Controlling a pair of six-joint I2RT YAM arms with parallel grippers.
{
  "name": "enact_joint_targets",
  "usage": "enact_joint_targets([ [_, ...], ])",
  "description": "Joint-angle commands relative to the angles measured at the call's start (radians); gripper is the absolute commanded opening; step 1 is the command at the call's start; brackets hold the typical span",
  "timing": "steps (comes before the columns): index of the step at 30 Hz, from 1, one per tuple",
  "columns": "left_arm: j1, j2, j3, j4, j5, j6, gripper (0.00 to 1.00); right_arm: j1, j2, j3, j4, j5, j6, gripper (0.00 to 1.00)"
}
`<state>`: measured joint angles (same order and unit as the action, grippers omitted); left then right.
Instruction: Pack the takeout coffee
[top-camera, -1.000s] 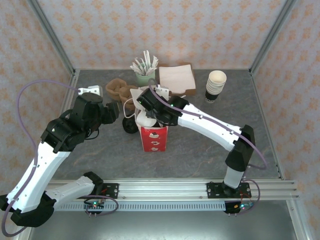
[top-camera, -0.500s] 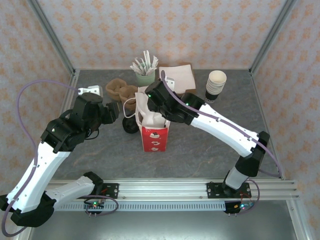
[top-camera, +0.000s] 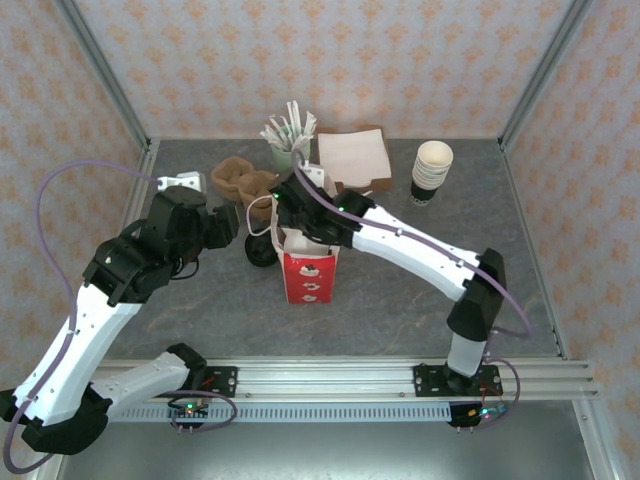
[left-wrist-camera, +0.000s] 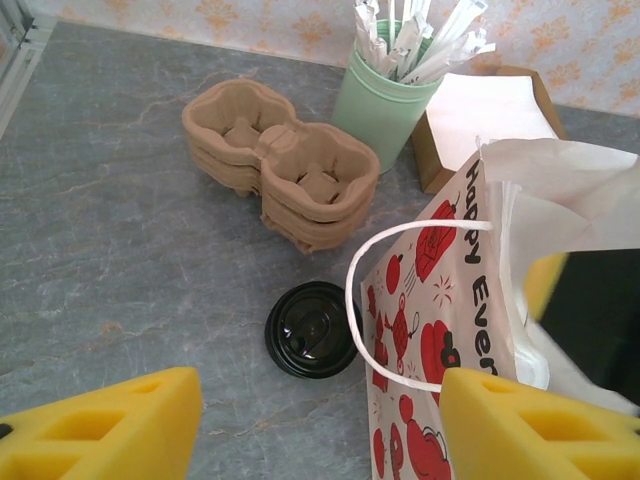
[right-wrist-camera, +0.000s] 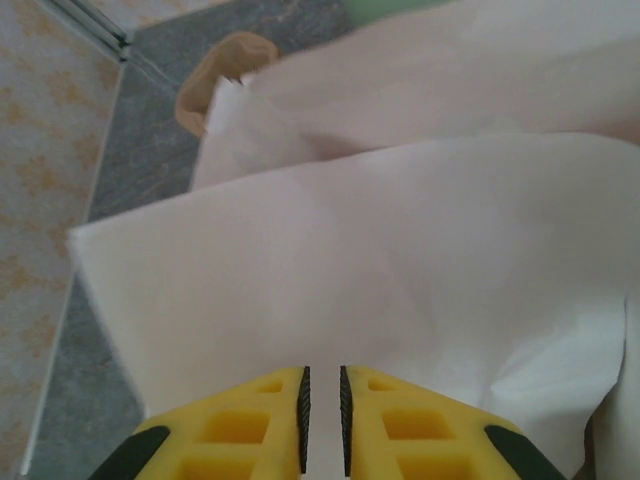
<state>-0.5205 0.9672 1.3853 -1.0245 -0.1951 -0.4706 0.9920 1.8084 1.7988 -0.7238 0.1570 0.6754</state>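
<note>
The takeout coffee is hidden. A red paper bag (top-camera: 308, 270) with white print stands upright at the table's middle, its white lining (right-wrist-camera: 400, 260) spread open at the top. My right gripper (top-camera: 287, 215) hangs over the bag's rear left rim. Its jaws (right-wrist-camera: 322, 375) are nearly together, with a thin slit between the pads and white paper just beyond the tips. My left gripper (top-camera: 228, 225) is open to the left of the bag. From the left wrist its yellow fingers (left-wrist-camera: 110, 430) frame the bag (left-wrist-camera: 440, 330) and its white handle.
Flat black lids (top-camera: 262, 250) (left-wrist-camera: 312, 330) lie against the bag's left side. Behind are stacked brown cup carriers (top-camera: 240, 180), a green cup of stir sticks (top-camera: 290, 150), a box of napkins (top-camera: 355, 158) and stacked cream cups (top-camera: 432, 170). A metal frame borders the table.
My right gripper rose out of the bag toward the back right, then returned to the bag's rear left rim with its jaws narrowing. The left arm stayed still.
</note>
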Motion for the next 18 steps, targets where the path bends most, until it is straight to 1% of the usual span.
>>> enact_joint_targets([
  [1, 0.011, -0.022, -0.005, 0.006, -0.017, 0.003, 0.66, -0.013, 0.045, 0.018, -0.009, 0.024, 0.009, 0.18],
  [7, 0.010, -0.031, -0.002, -0.005, -0.033, 0.014, 0.66, -0.036, 0.110, 0.021, -0.003, -0.012, 0.012, 0.18],
  [10, 0.011, -0.033, 0.003, -0.008, -0.036, 0.017, 0.66, -0.037, 0.137, 0.053, -0.043, -0.014, 0.009, 0.18],
  [18, 0.010, -0.030, -0.001, -0.005, -0.035, 0.018, 0.67, -0.037, 0.090, 0.121, -0.089, -0.014, -0.031, 0.18],
])
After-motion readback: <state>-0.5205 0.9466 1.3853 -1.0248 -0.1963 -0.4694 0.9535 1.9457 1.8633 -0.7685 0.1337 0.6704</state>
